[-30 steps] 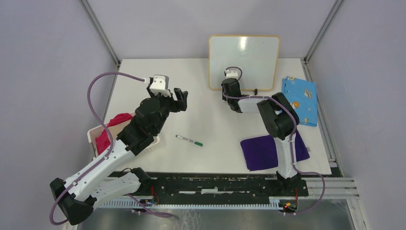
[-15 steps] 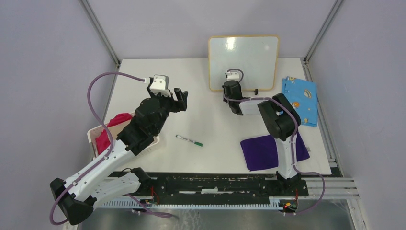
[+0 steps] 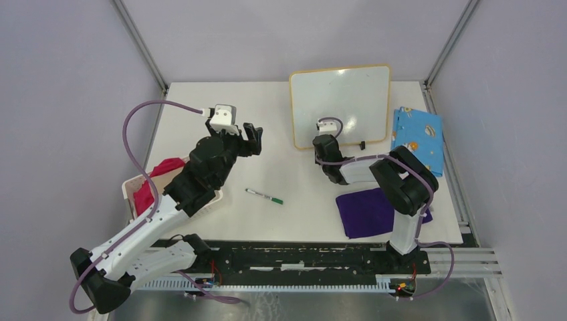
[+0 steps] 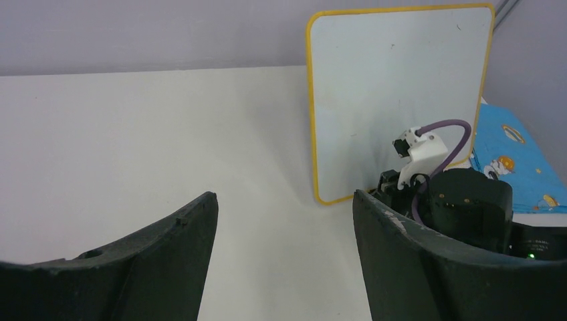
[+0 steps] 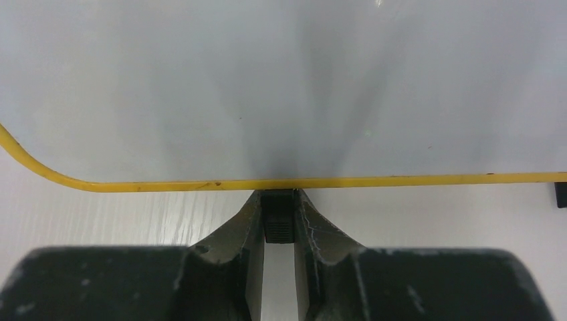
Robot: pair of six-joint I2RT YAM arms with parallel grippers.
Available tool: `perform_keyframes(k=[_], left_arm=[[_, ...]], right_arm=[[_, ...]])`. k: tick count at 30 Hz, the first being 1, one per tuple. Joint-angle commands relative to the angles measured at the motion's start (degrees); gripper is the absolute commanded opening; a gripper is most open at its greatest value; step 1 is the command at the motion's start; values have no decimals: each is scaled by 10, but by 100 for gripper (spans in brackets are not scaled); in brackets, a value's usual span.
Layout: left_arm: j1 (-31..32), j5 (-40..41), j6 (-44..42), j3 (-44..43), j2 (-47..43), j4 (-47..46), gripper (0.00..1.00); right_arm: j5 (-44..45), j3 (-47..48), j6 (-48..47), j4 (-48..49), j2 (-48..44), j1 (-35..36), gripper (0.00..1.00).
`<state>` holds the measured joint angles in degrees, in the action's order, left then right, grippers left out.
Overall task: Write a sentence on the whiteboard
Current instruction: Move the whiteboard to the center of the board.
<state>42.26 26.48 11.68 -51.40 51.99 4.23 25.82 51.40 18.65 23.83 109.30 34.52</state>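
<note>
The whiteboard [image 3: 341, 100] sits at the far side of the table [image 3: 220, 114], right of middle, and its glossy face is blank inside the yellow rim: none of the writing has been done. The right gripper [image 5: 279, 212] has its jaws drawn narrow on a small black tab [image 5: 279, 229] under the board's near edge, so it holds the board itself, apparently to set it in place. The left gripper [image 4: 284, 195] hangs wide and empty above the table to the board's left. The green marker [image 3: 264, 196] lies on the table nearer the arms, well apart from both grippers. By the look of it, placing the board, picking up the marker and all the writing remain. No brand, label or lettering can be read anywhere in view
</note>
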Motion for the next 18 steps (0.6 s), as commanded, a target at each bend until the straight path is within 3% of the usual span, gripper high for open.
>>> perform_keyframes(k=[1, 9, 18], left_arm=[[5, 8, 5, -17, 3, -13, 79], [9, 14, 5, -15, 4, -14, 79], [18, 26, 0, -14, 9, -13, 79]], right_arm=[[41, -43, 65, -35, -47, 41, 0], [72, -74, 138, -68, -78, 120, 0], [101, -10, 176, -109, -39, 195, 0]])
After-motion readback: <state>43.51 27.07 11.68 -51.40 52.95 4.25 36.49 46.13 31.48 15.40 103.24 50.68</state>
